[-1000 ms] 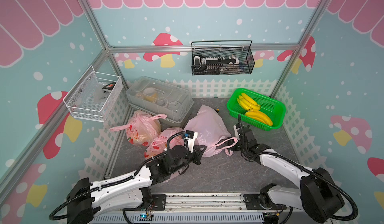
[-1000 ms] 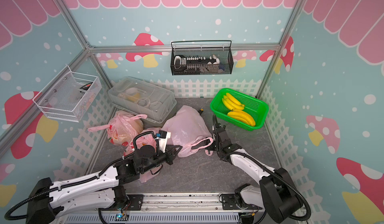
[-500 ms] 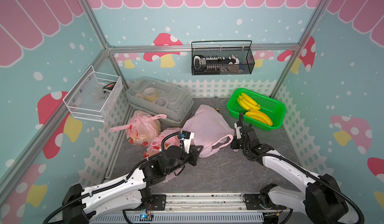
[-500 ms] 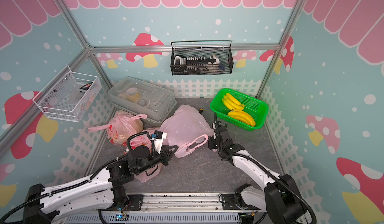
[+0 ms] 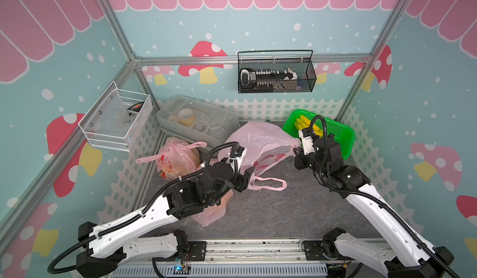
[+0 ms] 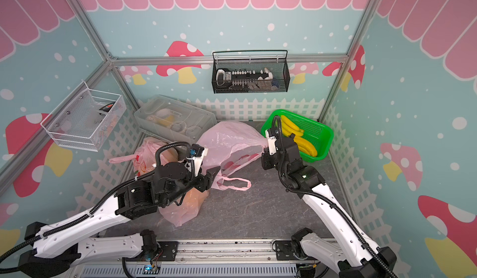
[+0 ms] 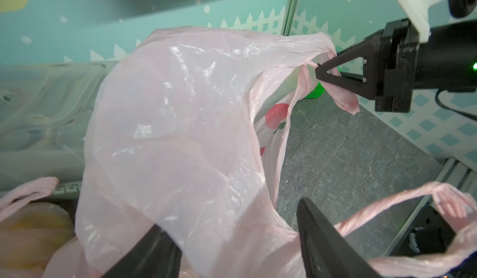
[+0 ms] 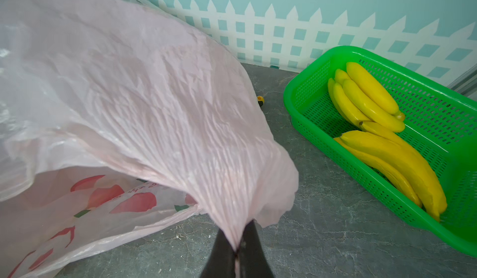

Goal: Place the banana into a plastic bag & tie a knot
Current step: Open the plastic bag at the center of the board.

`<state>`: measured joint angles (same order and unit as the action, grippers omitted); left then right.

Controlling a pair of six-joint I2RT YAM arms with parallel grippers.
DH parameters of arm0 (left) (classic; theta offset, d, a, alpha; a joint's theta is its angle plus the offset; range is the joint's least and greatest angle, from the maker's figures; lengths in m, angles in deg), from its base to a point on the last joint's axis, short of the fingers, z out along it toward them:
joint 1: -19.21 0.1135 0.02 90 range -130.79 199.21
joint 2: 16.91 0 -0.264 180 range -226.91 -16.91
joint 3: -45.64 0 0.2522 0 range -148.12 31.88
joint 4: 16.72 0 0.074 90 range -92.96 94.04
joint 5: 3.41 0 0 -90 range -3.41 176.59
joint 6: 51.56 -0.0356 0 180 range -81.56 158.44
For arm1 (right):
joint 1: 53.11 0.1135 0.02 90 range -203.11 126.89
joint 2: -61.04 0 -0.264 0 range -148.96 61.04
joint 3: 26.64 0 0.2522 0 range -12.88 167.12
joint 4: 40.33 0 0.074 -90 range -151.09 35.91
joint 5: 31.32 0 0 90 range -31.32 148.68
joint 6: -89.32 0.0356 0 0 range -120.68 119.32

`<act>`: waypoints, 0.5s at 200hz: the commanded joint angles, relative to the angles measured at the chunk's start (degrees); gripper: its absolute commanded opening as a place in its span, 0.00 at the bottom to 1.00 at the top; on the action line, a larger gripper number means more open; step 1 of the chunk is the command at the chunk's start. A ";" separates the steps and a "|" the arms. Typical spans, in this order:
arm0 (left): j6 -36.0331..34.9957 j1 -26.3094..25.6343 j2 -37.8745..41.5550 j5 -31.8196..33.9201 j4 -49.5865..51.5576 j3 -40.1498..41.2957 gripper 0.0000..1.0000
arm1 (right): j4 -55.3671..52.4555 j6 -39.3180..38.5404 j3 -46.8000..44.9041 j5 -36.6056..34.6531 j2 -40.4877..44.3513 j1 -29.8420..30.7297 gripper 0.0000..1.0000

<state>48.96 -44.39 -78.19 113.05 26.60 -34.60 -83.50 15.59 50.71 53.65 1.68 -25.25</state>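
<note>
Right wrist view: right gripper (image 8: 236,253) pinches pink bag (image 8: 129,95) over grey tabletop (image 8: 335,225); left gripper (image 7: 232,217) spread apart.

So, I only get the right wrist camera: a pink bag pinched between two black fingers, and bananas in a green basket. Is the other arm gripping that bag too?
Observer: No. The left gripper is open, and the plastic of the pink bag lies loose between its jaws.
Operator: Does the bag have another handle?
Observer: Yes, a free handle loop trails slack past the left gripper, held by nothing.
Operator: Are any bags filled already?
Observer: A second bag sits by the clear box. Its handles look tied, and something yellow-orange shows inside.
</note>
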 commanded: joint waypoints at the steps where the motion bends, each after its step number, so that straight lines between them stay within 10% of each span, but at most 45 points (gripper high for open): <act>1: -6.65 -2.10 -2.69 2.37 1.04 -2.87 0.73 | -6.79 -2.58 3.96 -2.03 -1.07 0.55 0.00; 51: -9.55 -1.67 8.80 -4.42 -10.36 6.40 0.89 | -13.04 -2.80 8.90 -10.12 -3.28 -2.16 0.00; 79: -3.23 -1.59 15.19 20.44 -12.07 12.82 0.88 | -11.76 -2.64 9.31 -7.22 -4.01 -2.47 0.00; 100: -3.12 -0.74 18.69 23.47 -14.42 15.64 0.87 | -9.20 -3.57 8.83 -5.24 -3.49 -1.26 0.00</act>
<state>44.31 -46.00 -61.86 125.79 15.98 -21.57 -93.81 13.56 58.56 46.43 -2.16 -27.52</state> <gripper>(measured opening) 0.876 0.047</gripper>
